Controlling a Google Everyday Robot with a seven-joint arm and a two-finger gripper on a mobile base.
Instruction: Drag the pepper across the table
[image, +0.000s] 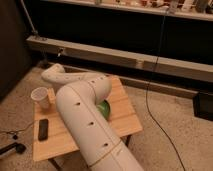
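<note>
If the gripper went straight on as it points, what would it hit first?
Gripper is hidden behind the arm at the table's far-left corner; likely pointing down, so the table first, probably not the cup.

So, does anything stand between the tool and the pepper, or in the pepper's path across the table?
Can't settle it: the arm hides the pepper and the tool, which presumably sits under its end at the far-left corner of the table. Possible obstacles: a paper cup at the left edge, a black slab front-left, a green bowl mid-table.
</note>
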